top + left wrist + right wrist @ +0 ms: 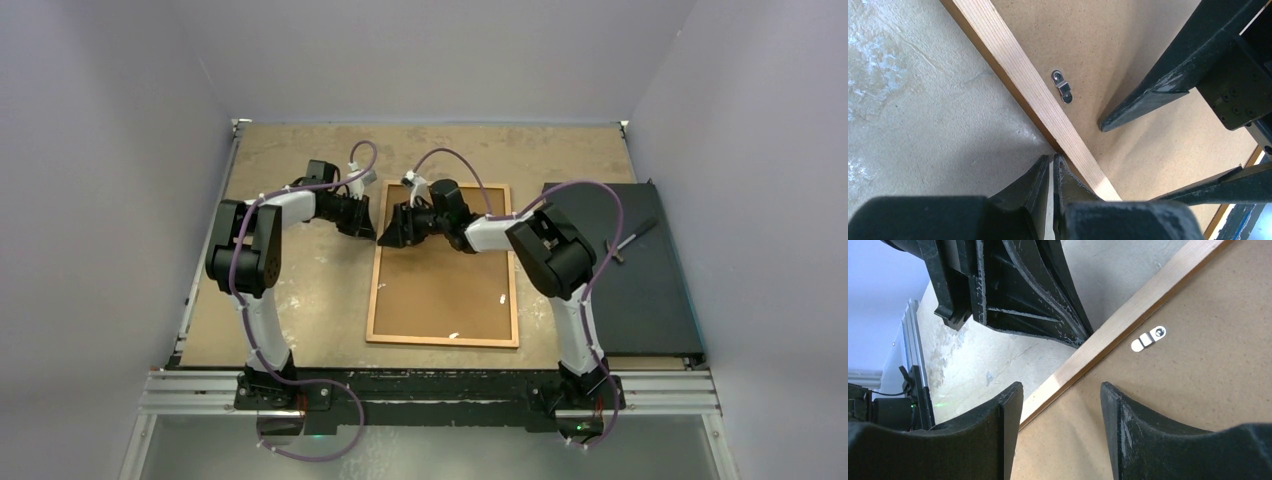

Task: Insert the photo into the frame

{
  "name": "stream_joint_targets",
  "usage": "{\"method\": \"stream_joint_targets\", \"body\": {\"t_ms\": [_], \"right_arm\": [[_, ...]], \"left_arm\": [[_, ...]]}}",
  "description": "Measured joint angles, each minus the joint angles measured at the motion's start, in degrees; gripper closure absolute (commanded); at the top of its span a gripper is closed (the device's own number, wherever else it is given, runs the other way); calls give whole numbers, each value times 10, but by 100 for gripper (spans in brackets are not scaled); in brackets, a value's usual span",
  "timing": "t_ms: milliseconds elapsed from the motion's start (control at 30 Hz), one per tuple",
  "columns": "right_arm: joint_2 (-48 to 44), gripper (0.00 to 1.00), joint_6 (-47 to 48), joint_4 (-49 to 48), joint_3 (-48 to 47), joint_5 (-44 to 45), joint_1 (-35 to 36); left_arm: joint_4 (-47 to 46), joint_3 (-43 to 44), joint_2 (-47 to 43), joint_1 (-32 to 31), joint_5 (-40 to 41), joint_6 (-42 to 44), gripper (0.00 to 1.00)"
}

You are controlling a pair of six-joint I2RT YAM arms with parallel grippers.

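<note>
Black slab (645, 285) at table's (300, 300) right

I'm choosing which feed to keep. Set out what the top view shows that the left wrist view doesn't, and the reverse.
Only the top view: the whole frame and the black slab to its right. Only the left wrist view: a metal clip on the backing beside the rail, and the left gripper seen shut. Both: the frame's rail, the brown backing, and the right gripper close to the left gripper.
</note>
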State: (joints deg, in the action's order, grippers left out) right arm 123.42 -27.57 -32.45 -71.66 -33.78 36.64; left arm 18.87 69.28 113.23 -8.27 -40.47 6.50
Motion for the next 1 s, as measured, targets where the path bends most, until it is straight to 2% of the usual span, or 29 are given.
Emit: {"method": "stream_joint_targets", "body": {"t_ms": [67, 200, 333, 600, 1000], "right_arm": [[-6, 39, 0, 2, 7, 1, -3], [-7, 38, -5, 1, 9, 2, -13], [-7, 39, -13, -1, 9, 4, -23], [11, 42, -29, -20, -5, 8, -29], [22, 44, -50, -48, -6, 11, -29]], "left_arm": [[0, 0, 0, 0, 0, 0, 94], [2, 0, -1, 0, -2, 0, 83], [5, 0, -3, 0, -9, -1, 77], [10, 1, -3, 0, -22, 0, 75], [51, 10, -9, 1, -58, 16, 82]]}}
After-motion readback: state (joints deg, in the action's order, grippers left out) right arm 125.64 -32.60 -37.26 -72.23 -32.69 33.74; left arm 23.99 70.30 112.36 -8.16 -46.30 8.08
